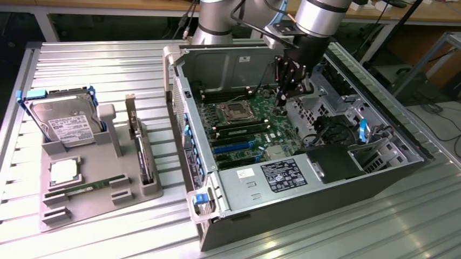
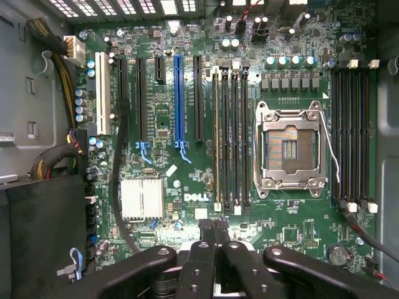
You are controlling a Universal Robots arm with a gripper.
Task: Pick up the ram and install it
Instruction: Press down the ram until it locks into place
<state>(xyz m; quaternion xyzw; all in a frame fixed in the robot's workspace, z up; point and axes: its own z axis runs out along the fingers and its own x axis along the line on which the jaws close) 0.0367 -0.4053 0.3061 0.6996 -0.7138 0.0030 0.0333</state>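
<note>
The pincer [image 1: 286, 96] hangs inside the open computer case [image 1: 303, 162], above the motherboard [image 1: 249, 132]. In the wrist view its fingers [image 2: 215, 240] stand pressed together near the board's edge, and nothing can be made out between them, so it looks closed and empty.

Taking the motherboard as landmark: one ram stick [image 2: 216, 134] appears seated in the slot bank beside the empty CPU socket [image 2: 291, 149], its edge lighter than the dark empty slots next to it. If that reading is right, the install is largely done for this stick and the pincer is just past its end, toward the board's edge. A second bank of memory slots [image 2: 352, 134] on the socket's far side looks empty.

Away from the motherboard, outside the case toward the exterior view's left, a grey holder tray [image 1: 94, 178] rests on the tabletop [image 1: 86, 59]. It carries a hard drive [image 1: 65, 121] standing up, a small square CPU chip [image 1: 63, 171] lying flat, and a thin green stick [image 1: 78, 190] lying low in a slot, likely the twin ram, untouched.

The tabletop is ribbed metal. Beyond the case stand wooden benches with cables, and the arm's silver column [image 1: 216, 19] rises behind the case.
</note>
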